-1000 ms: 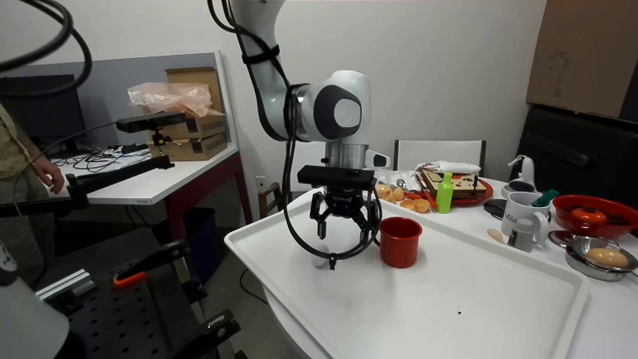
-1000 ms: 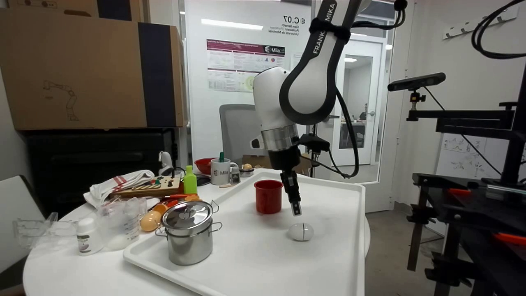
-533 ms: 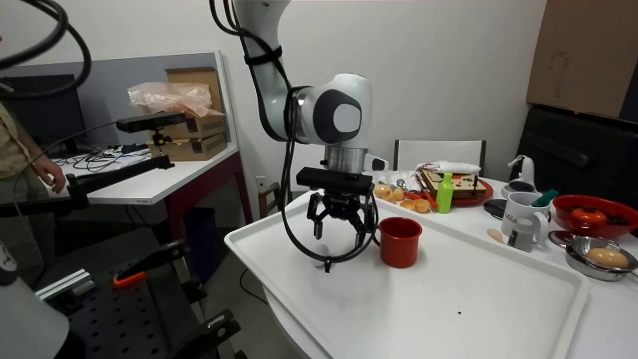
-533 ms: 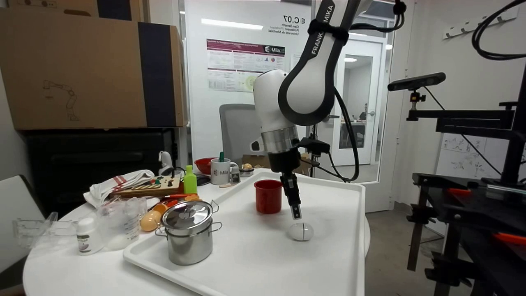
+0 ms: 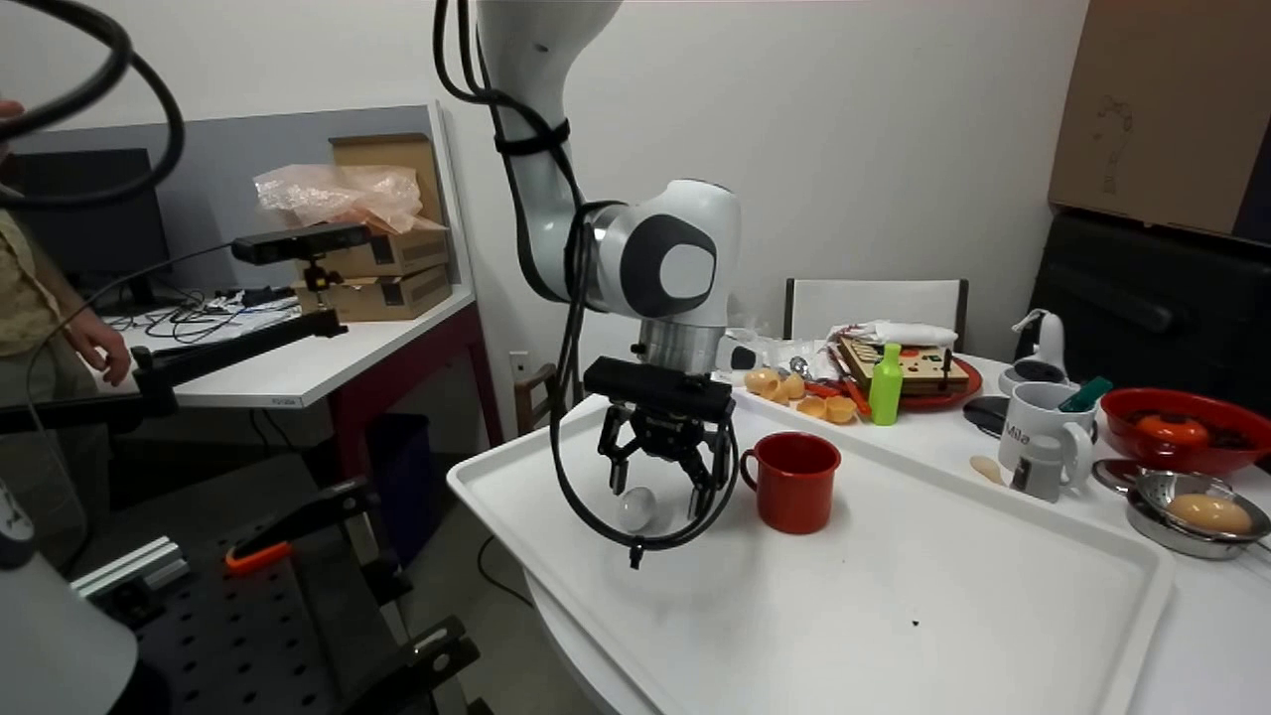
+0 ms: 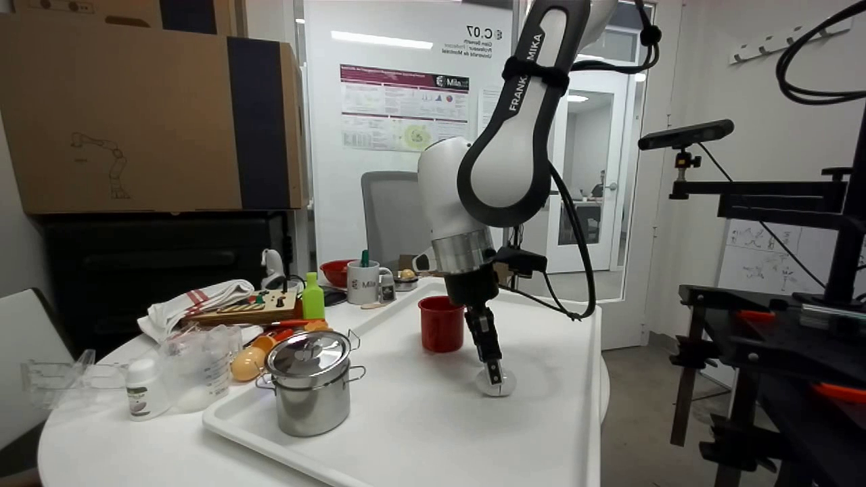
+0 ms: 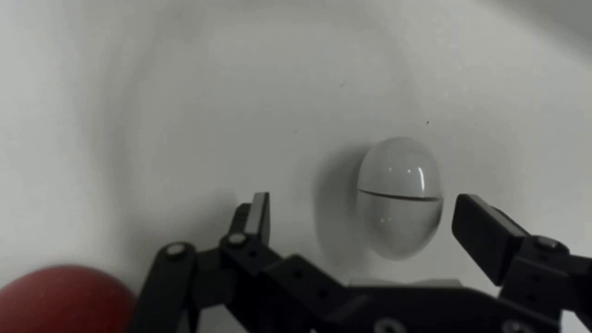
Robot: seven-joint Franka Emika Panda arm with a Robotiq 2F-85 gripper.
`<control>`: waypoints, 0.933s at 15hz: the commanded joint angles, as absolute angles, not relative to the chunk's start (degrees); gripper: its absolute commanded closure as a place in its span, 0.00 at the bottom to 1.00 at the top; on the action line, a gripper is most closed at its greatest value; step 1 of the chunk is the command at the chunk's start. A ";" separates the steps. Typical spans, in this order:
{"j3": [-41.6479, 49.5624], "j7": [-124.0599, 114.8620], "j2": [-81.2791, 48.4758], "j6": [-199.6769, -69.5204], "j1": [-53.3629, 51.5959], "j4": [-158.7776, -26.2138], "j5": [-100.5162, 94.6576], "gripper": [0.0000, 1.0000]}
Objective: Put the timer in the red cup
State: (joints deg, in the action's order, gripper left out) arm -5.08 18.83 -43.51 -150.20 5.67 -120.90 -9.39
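Pincer (image 7: pixel 362 210) is spread wide and holding nothing, with its fingers (image 7: pixel 485 236) on either side of the timer (image 7: pixel 400 222). Gap in the wrist view is clearly bigger than the timer, which sits way closer to the finger on the right of that view, just a sliver of white between them. Timer count: one, white, egg-shaped, dark line around its middle, lying on the white tray (image 6: pixel 419 433). One red cup (image 5: pixel 797 487) too, upright on the tray near the pincer, handle pointing the pincer's way in an exterior view. One lidded steel pot (image 6: pixel 312 406) sits on the tray as well.

Higher up, the arm (image 6: pixel 511 162) says "FRANK" and "MIKA", with a black strap (image 6: pixel 536 71) over the bit between.

Past the tray, on the white surface (image 6: pixel 122 450), I count one lime-green bottle (image 6: pixel 313 301) and one white mug (image 6: pixel 363 284) (they show up in both exterior views), and the mug reads "Mila". Also one small white bottle (image 6: pixel 143 391), print too tiny to read. Further back, a poster (image 6: pixel 404 108) has "Mila" on it too, and the mirrored lettering (image 6: pixel 479 40) above it says "C.07" and "Université de Montréal". Big cardboard box (image 6: pixel 176 122) off to the side has a line drawing (image 6: pixel 117 169) of a robot arm.
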 commanded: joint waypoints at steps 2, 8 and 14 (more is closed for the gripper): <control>-6.67 20.76 -46.79 -149.55 5.80 -118.92 -8.63 0.00; -5.97 19.66 -47.65 -149.82 4.47 -118.99 -9.32 0.42; -5.44 19.21 -46.87 -149.69 3.63 -119.27 -9.78 0.84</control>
State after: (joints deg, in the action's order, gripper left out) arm -6.28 19.44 -46.47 -150.11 4.76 -120.12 -9.42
